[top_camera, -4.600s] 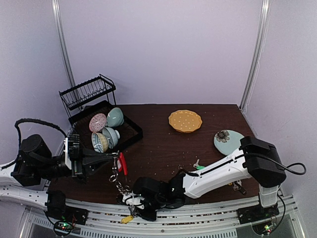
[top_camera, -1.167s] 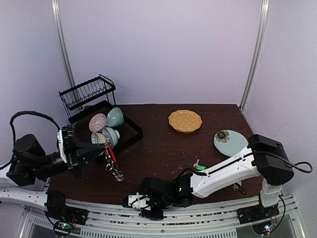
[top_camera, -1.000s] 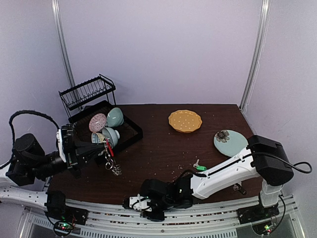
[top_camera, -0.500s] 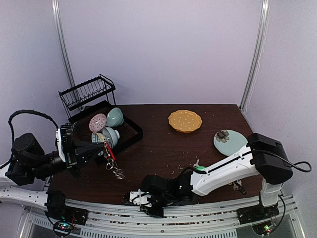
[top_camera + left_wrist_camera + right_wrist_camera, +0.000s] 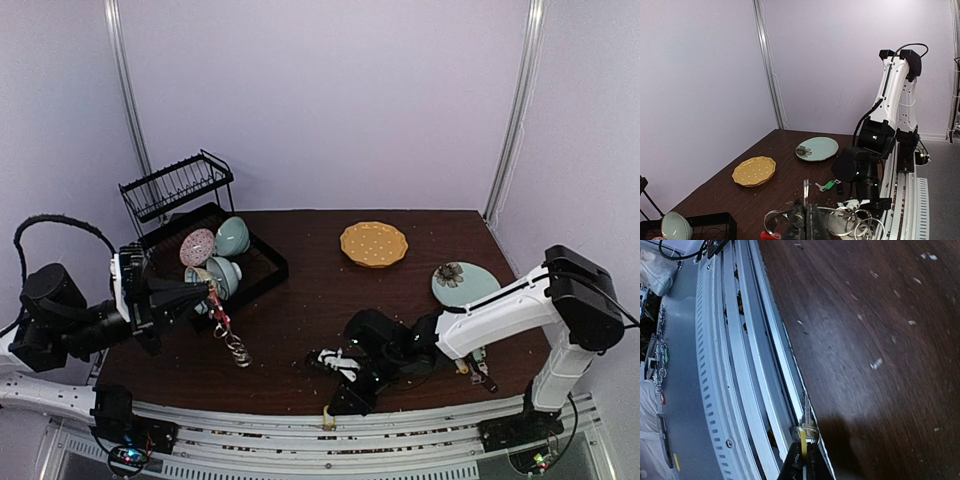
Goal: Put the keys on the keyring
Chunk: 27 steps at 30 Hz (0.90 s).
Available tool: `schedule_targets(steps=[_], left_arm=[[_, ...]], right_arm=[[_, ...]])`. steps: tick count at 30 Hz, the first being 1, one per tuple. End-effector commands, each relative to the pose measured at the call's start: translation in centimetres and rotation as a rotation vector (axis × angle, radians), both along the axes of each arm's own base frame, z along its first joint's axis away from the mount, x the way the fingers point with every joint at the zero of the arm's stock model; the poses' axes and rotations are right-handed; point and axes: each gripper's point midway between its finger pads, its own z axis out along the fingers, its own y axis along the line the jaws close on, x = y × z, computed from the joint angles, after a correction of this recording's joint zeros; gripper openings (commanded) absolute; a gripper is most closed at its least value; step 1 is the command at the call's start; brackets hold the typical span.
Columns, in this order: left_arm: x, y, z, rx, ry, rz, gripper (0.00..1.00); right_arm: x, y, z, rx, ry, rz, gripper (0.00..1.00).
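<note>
Right wrist: right gripper (image 5: 801, 459) pinched shut on yellow-tag key (image 5: 805, 430), right over the rail (image 5: 740, 365) at the table (image 5: 865, 340) edge; left gripper (image 5: 805, 222) clamped on keyring (image 5: 850, 225) (dangling free), well apart. Risk: thin pinch slips, key drops off the table.

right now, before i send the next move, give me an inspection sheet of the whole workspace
surface: dark wooden table, pale specks scattered.
job's things: keyring hangs from left gripper above table; yellow-tagged key in right gripper at near edge; green-tagged key lies on table; small cluster by right base, seemingly more keys.
clutter: dish rack with bowls; yellow dotted plate; pale green flowered plate.
grippers: left shut on keyring; right shut on yellow-tagged key.
cables: black cable loops off left arm.
surroundings: lilac walls, metal posts, aluminium rails along near edge.
</note>
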Motion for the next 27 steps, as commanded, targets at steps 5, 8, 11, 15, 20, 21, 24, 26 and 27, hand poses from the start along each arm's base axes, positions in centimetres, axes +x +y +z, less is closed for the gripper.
schedule_targets(steps=[5,8,11,15,20,21,24,26,27], left_arm=[[-0.3,-0.1,2.9,-0.062,-0.053,-0.016,0.00],[-0.4,0.0,3.1,-0.069,-0.053,-0.018,0.00],[-0.4,0.1,3.1,-0.072,-0.049,-0.021,0.00],[-0.6,0.4,3.4,-0.084,-0.051,-0.026,0.00],[-0.4,0.2,2.6,-0.065,-0.045,-0.017,0.00],[-0.4,0.1,2.4,-0.058,-0.043,-0.018,0.00],[-0.3,-0.2,2.0,-0.044,-0.040,-0.015,0.00],[-0.2,-0.3,1.8,-0.038,-0.042,-0.015,0.00],[-0.2,-0.3,1.8,-0.038,-0.044,-0.014,0.00]], right_arm=[[5.7,4.3,18.9,0.606,-0.112,-0.105,0.00],[3.4,5.3,17.4,0.507,-0.200,-0.004,0.00],[3.7,5.2,17.5,0.532,-0.151,-0.037,0.00],[5.7,4.2,17.0,0.536,-0.124,-0.147,0.00],[6.9,2.2,11.5,0.411,-0.022,-0.253,0.00],[7.0,1.7,10.5,0.397,0.012,-0.273,0.00],[7.7,0.5,8.1,0.391,0.112,-0.351,0.00],[8.9,-0.3,6.8,0.374,0.149,-0.414,0.00],[9.6,-0.7,6.0,0.354,0.158,-0.446,0.00]])
